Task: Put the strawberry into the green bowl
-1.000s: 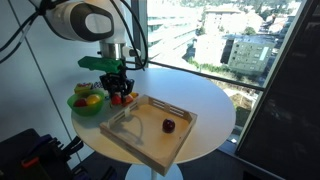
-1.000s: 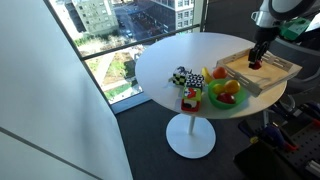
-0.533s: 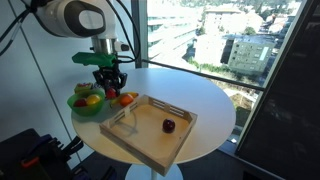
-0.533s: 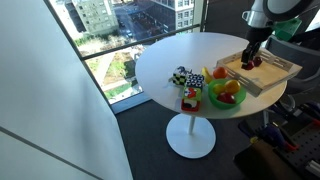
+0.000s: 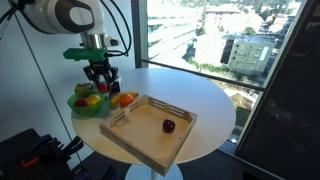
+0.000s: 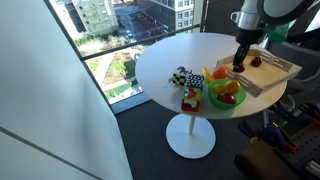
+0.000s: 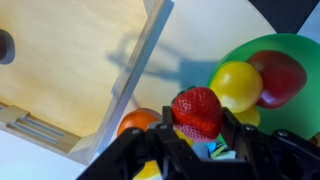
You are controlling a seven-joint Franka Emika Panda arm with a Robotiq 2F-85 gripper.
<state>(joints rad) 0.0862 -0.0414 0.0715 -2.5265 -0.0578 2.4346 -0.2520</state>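
Observation:
My gripper [image 7: 198,125] is shut on the bright red strawberry [image 7: 197,108] and holds it in the air. In the wrist view the green bowl [image 7: 300,45] lies to the right of the strawberry, with a yellow fruit [image 7: 237,85] and a red fruit [image 7: 280,75] in it. In the first exterior view the gripper [image 5: 101,79] [image 6: 239,62] hangs well above the table beside the green bowl [image 5: 75,103] [image 6: 213,99], near its edge towards the tray.
A square light wooden tray [image 5: 150,138] [image 6: 275,78] [image 7: 60,70] holds a dark maroon fruit [image 5: 168,125]. An orange fruit [image 5: 124,98] [image 7: 140,122] lies between tray and bowl. Small toys [image 6: 186,88] sit on the round white table [image 5: 215,110] near the bowl.
My gripper, holding the strawberry, has moved away from the tray's corner towards the green bowl. The orange fruit is now uncovered.

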